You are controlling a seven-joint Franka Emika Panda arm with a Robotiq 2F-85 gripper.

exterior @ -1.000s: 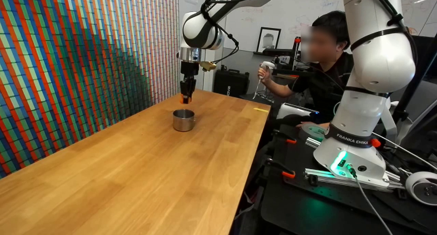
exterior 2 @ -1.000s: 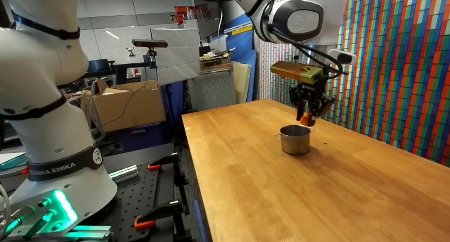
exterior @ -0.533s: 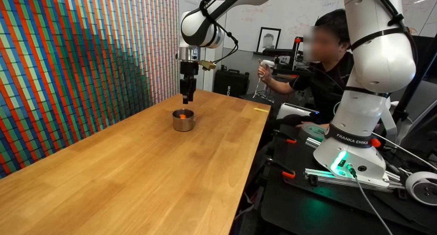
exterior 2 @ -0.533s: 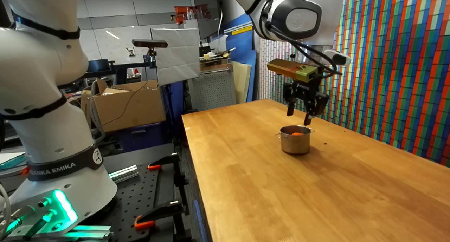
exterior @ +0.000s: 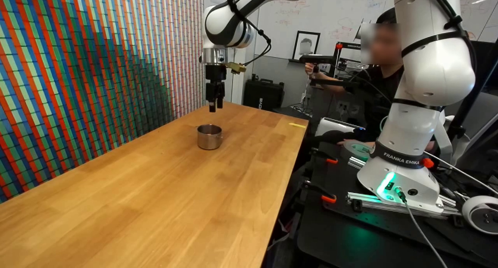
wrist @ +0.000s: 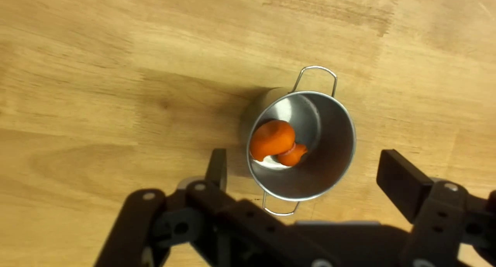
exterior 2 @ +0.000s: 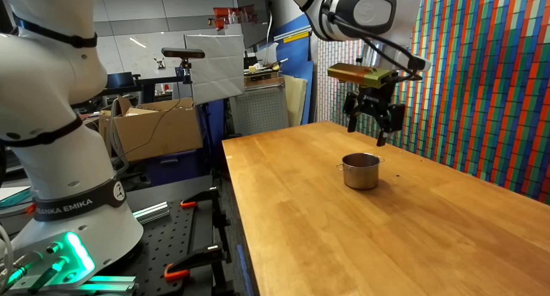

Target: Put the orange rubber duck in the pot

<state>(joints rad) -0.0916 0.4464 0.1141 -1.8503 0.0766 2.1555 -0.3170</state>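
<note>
In the wrist view, we find the orange rubber duck inside the pot, near one side. We judge the placing done; the next move calls for rising straight up, clear of the pot. In an exterior view, the hand hangs above the pot, pointing down, spread wide and holding nothing. In an exterior view, the pot stands upright on the surface, its wall hiding the duck.
</note>
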